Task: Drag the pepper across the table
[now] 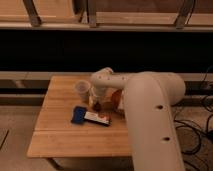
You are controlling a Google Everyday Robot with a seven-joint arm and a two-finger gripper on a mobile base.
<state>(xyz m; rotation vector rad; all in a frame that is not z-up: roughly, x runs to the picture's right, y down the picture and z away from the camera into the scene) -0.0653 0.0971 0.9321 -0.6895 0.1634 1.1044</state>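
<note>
I see my hand [95, 101] down low over the middle of the table [60, 140], right at the small dark pepper [98, 106]; I cannot tell if the hand is wide, narrow or holding it; the pepper lies between the clear cup [82, 88] and the blue-and-white packet [90, 116]; an orange-brown thing [118, 100] sits just beside it.

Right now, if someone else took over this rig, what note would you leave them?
The gripper is down low over the middle of the table, just right of the cup. Whether it has hold of anything does not show.
The pepper lies right at the gripper's tip, above the packet and left of the orange-brown thing.
Done: gripper brought to the pepper.
Left: the drag across the table.
</note>
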